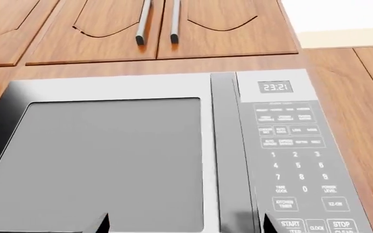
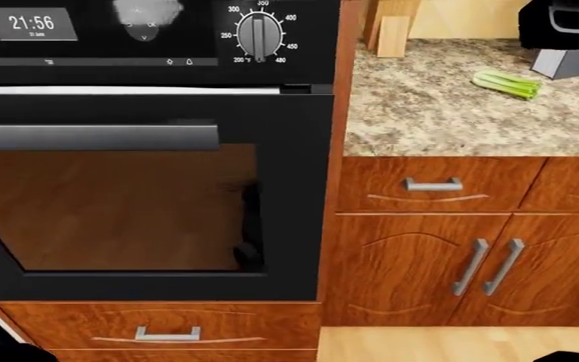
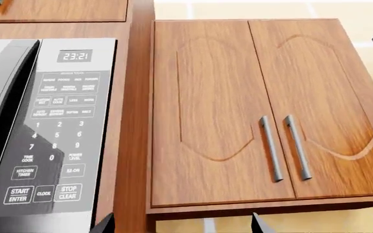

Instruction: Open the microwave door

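While the grey box-shaped microwave fills most of the left wrist view, its flat dark-grey door with the pale grey window (image 1: pixel 109 160) is seen shut, flush against the silver edge strip (image 1: pixel 224 155) that runs down just beside the keypad panel (image 1: pixel 296 160). A clock display reading 23:21 (image 1: pixel 275 87) is shown at the upper right of that panel. Two dark fingertips of the left pincer (image 1: pixel 183 223) are poking in at the bottom edge of the frame, spread well apart with nothing between them, so it's released. Wooden cabinet doors with two silver bar handles (image 1: pixel 157 22) are seen at the top of the frame.

In the right wrist view, only a curved sliver of the door is caught at the far left, next to the same keypad. The right pincer (image 3: pixel 183 223) is also spread wide at the bottom edge, nothing gripped, in front of a brown wooden double-door cabinet (image 3: pixel 258 111).

In the head view the microwave isn't visible at all. A big black oven with a brown glass window (image 2: pixel 118 204) is seen at left, and a speckled stone worktop (image 2: pixel 421 113) with a green celery stalk (image 2: pixel 508 84) at upper right.
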You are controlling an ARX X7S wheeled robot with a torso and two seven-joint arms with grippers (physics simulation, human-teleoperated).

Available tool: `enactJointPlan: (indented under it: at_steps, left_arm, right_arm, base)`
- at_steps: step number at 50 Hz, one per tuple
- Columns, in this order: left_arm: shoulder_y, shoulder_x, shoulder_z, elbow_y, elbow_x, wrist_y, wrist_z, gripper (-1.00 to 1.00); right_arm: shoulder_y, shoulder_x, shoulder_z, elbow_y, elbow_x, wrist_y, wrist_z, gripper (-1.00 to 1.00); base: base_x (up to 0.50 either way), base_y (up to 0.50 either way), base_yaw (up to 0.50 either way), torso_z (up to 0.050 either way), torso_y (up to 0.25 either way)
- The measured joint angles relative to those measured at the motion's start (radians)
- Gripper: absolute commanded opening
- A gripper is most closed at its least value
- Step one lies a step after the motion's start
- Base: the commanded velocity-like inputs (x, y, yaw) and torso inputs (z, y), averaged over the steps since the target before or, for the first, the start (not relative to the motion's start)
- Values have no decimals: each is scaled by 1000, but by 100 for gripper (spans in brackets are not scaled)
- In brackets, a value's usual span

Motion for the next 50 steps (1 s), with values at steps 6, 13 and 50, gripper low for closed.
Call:
enactJointPlan:
  at_steps: [6, 13, 50]
  left_arm:
    - [-12, -3, 1, 3, -17, -12, -10, 100]
    - [-34, -11, -7, -1, -37, -37, -26, 100]
    - [-591, -38, 315, -719, 41, -7, 96, 100]
  right_arm:
    - [-1, 10, 7, -1, 15, 0, 13, 100]
    - [-1, 15, 0, -3, 36, -4, 26, 100]
    - [14, 59, 7, -13, 151, -19, 118, 100]
  base:
    - [0, -205, 0, 0, 0]
    - [0, -282, 0, 0, 0]
    - [0, 0, 0, 0, 0]
